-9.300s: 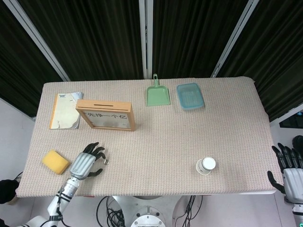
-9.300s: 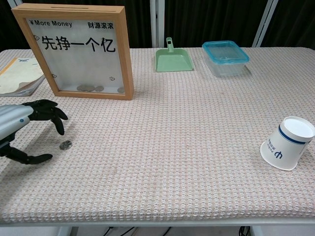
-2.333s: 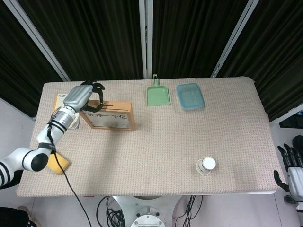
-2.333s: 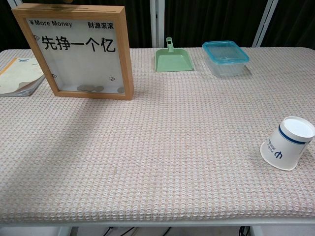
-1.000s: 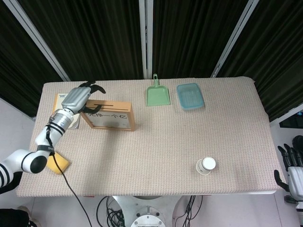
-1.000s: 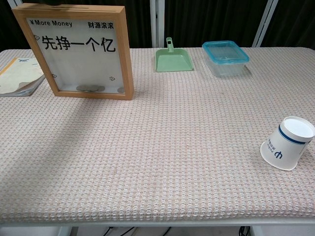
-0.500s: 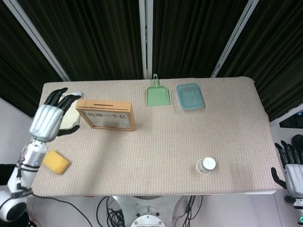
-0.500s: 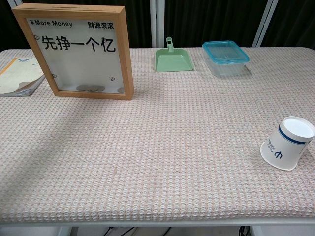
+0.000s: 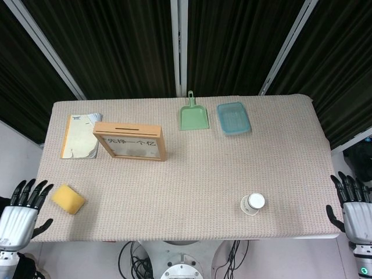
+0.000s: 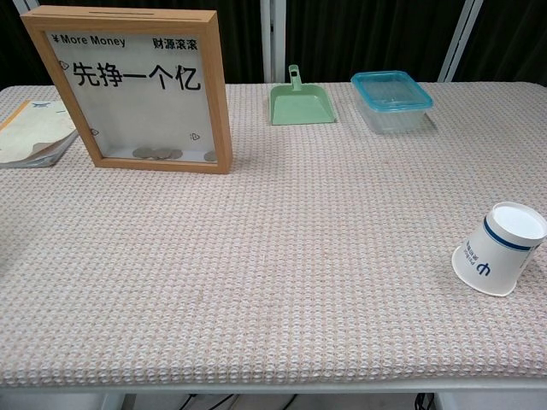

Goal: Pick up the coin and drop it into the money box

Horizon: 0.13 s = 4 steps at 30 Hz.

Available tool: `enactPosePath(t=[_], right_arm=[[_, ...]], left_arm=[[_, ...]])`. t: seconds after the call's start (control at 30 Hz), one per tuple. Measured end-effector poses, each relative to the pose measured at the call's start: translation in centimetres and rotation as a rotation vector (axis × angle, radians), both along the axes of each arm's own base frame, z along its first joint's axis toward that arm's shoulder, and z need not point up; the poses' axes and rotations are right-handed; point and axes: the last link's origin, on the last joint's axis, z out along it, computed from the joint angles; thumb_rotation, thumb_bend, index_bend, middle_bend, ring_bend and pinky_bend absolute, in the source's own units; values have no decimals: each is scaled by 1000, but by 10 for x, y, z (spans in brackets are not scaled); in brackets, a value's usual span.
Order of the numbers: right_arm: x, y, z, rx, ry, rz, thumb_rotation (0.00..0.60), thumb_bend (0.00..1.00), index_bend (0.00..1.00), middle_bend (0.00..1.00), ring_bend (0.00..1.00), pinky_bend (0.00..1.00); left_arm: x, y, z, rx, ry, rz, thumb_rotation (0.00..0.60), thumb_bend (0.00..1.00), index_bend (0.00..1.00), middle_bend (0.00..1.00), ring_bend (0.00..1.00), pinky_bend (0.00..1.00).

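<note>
The money box (image 9: pixel 131 141) (image 10: pixel 137 90) is a wooden frame with a clear front, standing upright at the back left of the table with its slot on top. Several coins (image 10: pixel 158 155) lie at its bottom behind the pane. No loose coin shows on the cloth. My left hand (image 9: pixel 18 213) hangs off the table's front left corner, fingers spread and empty. My right hand (image 9: pixel 353 205) hangs beyond the front right corner, fingers apart and empty. Neither hand appears in the chest view.
A yellow sponge (image 9: pixel 68 199) lies at the front left. A booklet (image 9: pixel 81 135) sits left of the box. A green dustpan (image 9: pixel 193 115) and a blue lidded container (image 9: pixel 233 118) are at the back. A paper cup (image 9: pixel 253 204) stands upside down at the front right.
My left hand has left the top of the money box and drawn back past the table's front left corner. The coin is gone from the cloth. The right hand barely shifted.
</note>
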Motion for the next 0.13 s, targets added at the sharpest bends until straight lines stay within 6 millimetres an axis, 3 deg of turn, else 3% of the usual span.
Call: enactPosePath(t=[0.13], right_arm=[[-1,1,-4,20,3,-11,600,347,0,0,0,0]], left_arm=[[-8,-4,0,2,-29,23,600,119,91,67,0,75]])
